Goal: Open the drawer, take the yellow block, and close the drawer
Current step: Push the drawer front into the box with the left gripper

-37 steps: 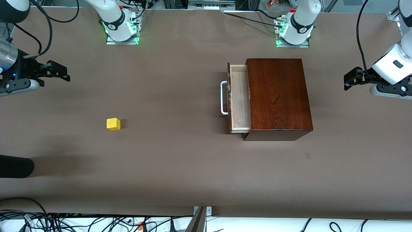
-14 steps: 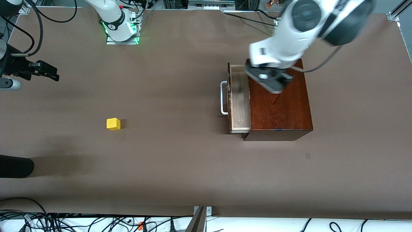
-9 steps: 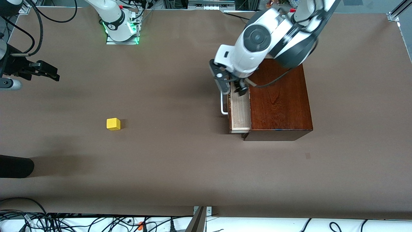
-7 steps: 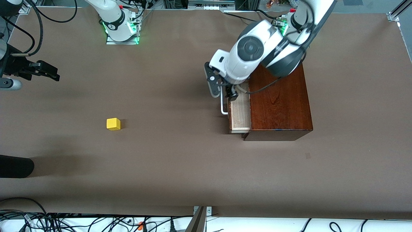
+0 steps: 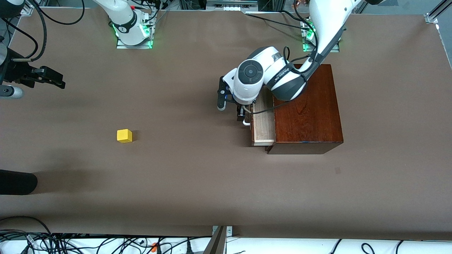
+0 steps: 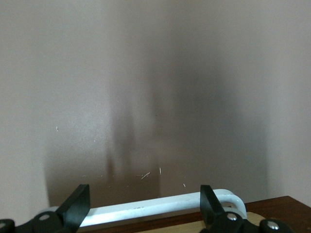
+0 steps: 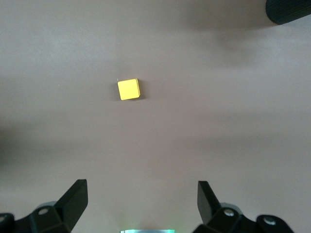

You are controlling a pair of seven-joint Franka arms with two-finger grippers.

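The drawer (image 5: pixel 264 121) stands partly pulled out of the dark wooden box (image 5: pixel 307 109), showing its pale inside with nothing in the part I can see. My left gripper (image 5: pixel 243 114) is down at the drawer's white handle (image 6: pixel 155 209). It is open (image 6: pixel 143 191), a finger near each end of the bar, gripping nothing. The yellow block (image 5: pixel 124 135) sits alone on the table toward the right arm's end, and the right wrist view shows the block (image 7: pixel 129 89) too. My right gripper (image 5: pixel 58 79) waits open (image 7: pixel 142 191) above the table at that end, empty.
A black rounded object (image 5: pixel 17 181) pokes in at the table edge at the right arm's end, nearer the front camera than the block. Cables (image 5: pixel 88 243) run along the front edge. Brown tabletop (image 5: pixel 190 158) lies between block and box.
My left arm has swung from beyond the wooden box down to the drawer handle. The drawer, the yellow block and my right gripper have not moved.
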